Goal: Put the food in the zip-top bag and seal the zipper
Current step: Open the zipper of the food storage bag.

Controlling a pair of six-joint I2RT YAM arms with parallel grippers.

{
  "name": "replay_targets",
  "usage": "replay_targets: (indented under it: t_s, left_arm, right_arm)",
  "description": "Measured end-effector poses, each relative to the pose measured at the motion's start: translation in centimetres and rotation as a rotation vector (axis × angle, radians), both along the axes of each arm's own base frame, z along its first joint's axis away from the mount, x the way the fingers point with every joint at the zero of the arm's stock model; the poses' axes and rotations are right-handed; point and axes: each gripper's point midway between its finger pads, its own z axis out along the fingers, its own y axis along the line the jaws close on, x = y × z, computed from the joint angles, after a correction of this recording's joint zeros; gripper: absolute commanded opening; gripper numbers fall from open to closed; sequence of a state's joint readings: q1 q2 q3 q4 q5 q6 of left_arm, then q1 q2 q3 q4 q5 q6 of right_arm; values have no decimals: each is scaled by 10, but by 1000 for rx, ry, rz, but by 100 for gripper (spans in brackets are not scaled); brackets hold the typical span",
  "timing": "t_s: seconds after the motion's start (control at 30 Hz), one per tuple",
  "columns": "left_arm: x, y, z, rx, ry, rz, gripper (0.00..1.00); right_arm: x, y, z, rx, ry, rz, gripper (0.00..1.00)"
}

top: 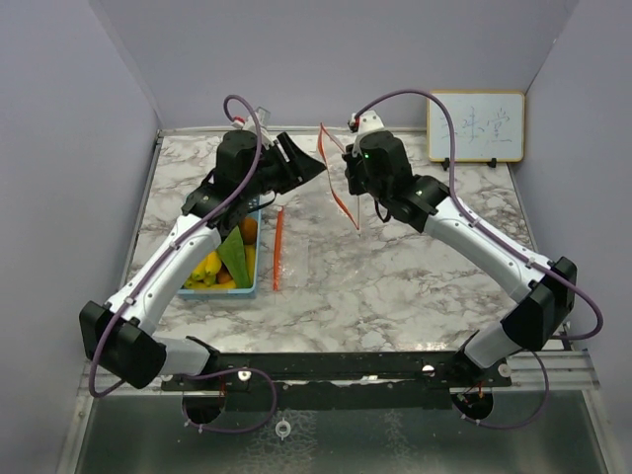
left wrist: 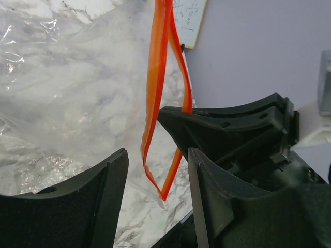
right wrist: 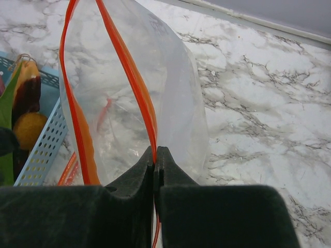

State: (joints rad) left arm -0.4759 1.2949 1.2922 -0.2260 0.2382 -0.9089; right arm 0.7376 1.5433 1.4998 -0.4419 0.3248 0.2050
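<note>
Right tool point(right wrist: 155, 155): fingers pressed together, pinching one side of the orange zipper point(right wrist: 129, 72) partway along and holding it up above the counter point(top: 415, 267).
Left tool point(left wrist: 158, 153): fingers spread, one on each side of the hanging zipper loop, close beside the right tool; I cannot tell whether either finger touches the zipper.
Zip-top bag point(right wrist: 170, 88): clear plastic, hanging from the right tool's pinch with its mouth parted; nothing shows inside it.
Food: yellow bananas point(top: 207, 267), a dark-green vegetable point(top: 235, 255) and an orange piece point(top: 249, 229) all lie in the light-blue basket point(top: 222, 289), apart from the bag.
Basket: on the counter under the left arm, to the left of the raised bag.
Orange strip point(top: 278, 247): lies flat on the counter just beside the basket's right wall.
Whiteboard point(top: 475, 126): leans on the back wall at the far right corner.
Writing: faint blue handwriting on the whiteboard, too small to read.
</note>
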Motion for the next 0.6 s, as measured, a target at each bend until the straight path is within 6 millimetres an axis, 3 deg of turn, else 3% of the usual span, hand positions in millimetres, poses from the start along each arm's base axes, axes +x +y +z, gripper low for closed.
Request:
replay_targets:
  t_s: [0.13, 0.4, 0.6]
  left_arm:
    - [7, -13, -17, 29, 64, -6, 53]
    - [14, -26, -12, 63, 85, 16, 54]
    - [15, -28, -26, 131, 139, 58, 48]
  right_arm:
    - [2, 2, -1, -1, 1, 0, 2]
    - [4, 4, -2, 0, 1, 0, 2]
    - [5, 5, 1, 9, -9, 1, 2]
